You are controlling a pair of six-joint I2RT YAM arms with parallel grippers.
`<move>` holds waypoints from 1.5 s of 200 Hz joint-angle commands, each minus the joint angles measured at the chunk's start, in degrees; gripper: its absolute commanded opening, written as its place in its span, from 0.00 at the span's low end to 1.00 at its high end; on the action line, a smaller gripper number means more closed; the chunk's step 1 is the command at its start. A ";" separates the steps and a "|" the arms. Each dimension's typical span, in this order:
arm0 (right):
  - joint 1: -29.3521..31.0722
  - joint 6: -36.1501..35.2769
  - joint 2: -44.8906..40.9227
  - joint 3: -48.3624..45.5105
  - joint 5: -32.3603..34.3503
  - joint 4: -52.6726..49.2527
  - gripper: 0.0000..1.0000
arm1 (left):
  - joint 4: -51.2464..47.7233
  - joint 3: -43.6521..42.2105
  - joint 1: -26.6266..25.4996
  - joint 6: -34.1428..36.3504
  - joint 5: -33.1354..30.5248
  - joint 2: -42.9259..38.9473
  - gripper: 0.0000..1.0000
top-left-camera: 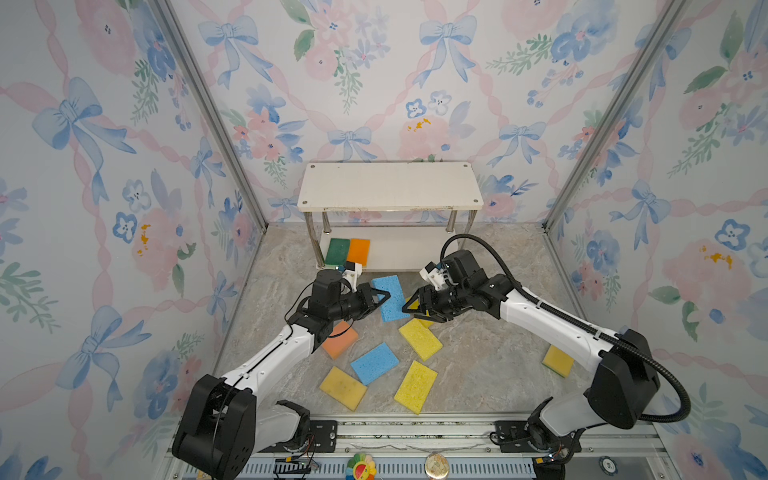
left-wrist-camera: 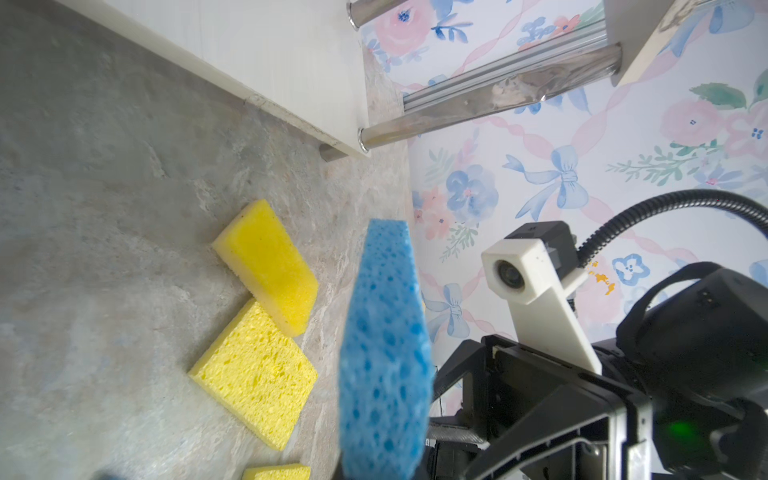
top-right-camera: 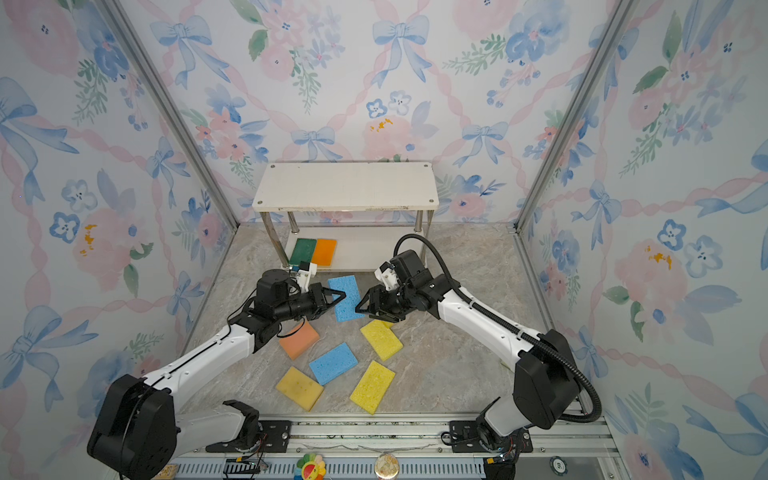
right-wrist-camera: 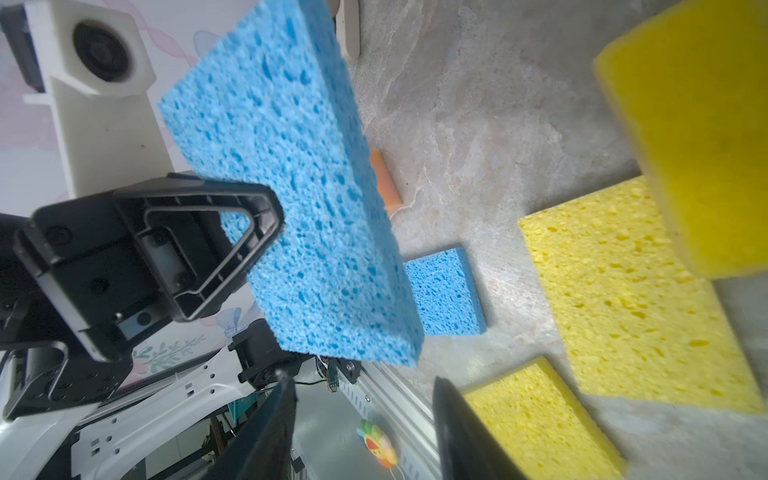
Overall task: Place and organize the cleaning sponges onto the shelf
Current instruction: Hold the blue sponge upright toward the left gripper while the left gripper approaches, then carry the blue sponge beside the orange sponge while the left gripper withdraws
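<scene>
A blue sponge (top-left-camera: 392, 299) (top-right-camera: 348, 299) (right-wrist-camera: 291, 174) hangs above the floor in front of the shelf (top-left-camera: 390, 185) (top-right-camera: 345, 185). My left gripper (top-left-camera: 384, 296) (top-right-camera: 338, 296) is shut on its left edge, and its black finger (right-wrist-camera: 232, 232) presses the sponge face. My right gripper (top-left-camera: 411, 306) (top-right-camera: 363, 306) (right-wrist-camera: 361, 386) stands open just right of the sponge, apart from it. The held sponge (left-wrist-camera: 384, 353) shows edge-on in the left wrist view. A dark green sponge (top-left-camera: 337, 251) and an orange sponge (top-left-camera: 358, 250) lie side by side on the lower board's left end.
On the floor lie a peach sponge (top-left-camera: 340, 338), a second blue sponge (top-left-camera: 375, 363), several yellow sponges (top-left-camera: 420, 338) (top-left-camera: 415, 386) (top-left-camera: 343, 387), and one yellow sponge (top-left-camera: 558, 360) beside the right arm. Floral walls enclose three sides. A metal rail (top-left-camera: 415, 432) runs along the front.
</scene>
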 commanded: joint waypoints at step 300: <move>0.94 12.87 13.70 12.24 17.39 5.82 0.06 | -39.26 0.30 3.27 11.82 -31.66 -15.27 0.81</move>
